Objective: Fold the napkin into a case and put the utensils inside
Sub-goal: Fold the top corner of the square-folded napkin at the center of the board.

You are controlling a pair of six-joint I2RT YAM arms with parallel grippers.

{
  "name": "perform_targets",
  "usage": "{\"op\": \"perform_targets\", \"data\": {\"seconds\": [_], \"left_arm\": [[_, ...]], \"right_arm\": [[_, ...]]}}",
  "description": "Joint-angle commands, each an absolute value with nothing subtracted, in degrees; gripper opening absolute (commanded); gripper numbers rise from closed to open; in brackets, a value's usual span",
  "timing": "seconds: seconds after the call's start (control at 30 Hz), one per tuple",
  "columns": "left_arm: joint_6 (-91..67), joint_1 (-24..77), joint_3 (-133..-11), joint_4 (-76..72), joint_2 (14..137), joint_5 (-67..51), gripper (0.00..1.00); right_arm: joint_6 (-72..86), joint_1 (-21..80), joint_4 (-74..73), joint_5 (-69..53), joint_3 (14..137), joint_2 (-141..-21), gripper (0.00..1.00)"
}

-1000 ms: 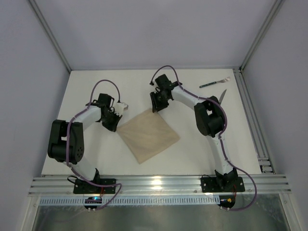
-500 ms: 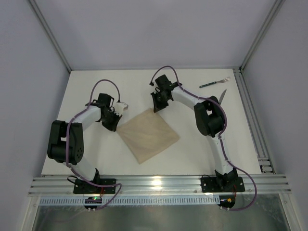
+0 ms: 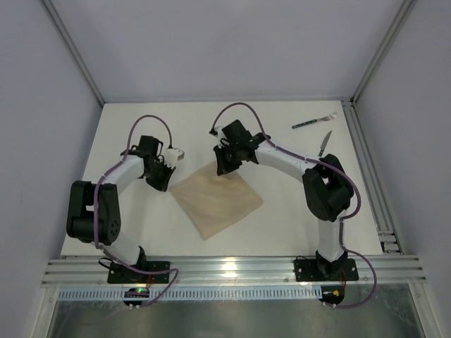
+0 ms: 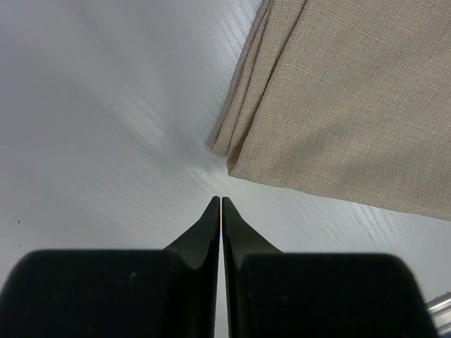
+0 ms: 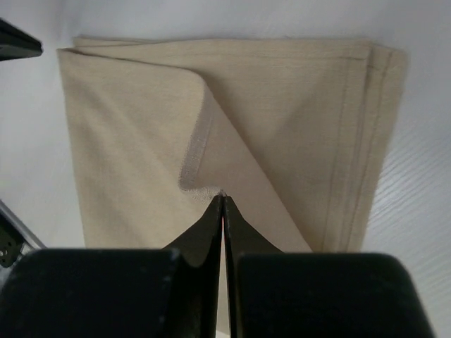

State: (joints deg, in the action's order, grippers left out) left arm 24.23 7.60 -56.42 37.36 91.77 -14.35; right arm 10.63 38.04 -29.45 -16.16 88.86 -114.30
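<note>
The right end effector (image 5: 223, 201) pinches the napkin (image 5: 282, 105) by its top layer, likely for a diagonal fold; the left end effector (image 4: 221, 204) sits pressed together, empty.

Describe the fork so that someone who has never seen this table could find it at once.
Go to the far right corner of the white table. The fork lies farthest back, almost crosswise; the knife, nearer the arms, points away from them.

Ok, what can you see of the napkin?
The napkin is plain beige woven cloth with stitched hems, folded into a layered square lying flat on the table, turned like a diamond. The right gripper pinches its top layer's far corner, peeled back. The left gripper, shut, sits just short of its left corner.
</note>
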Motion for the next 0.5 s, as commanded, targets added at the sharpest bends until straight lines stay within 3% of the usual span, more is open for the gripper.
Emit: {"op": "perform_targets", "data": {"seconds": [0.0,0.47], "left_arm": [[24.3,6.9,-57.0,38.3,89.6,-14.9,0.03],[23.7,6.2,-56.3,38.5,89.2,-15.4,0.04]], "right_arm": [[11.7,41.1,-24.4,-17.5,83.7,-108.3,0.04],[17.6,55.3,-17.6,-20.3,67.5,-101.6,0.04]]}}
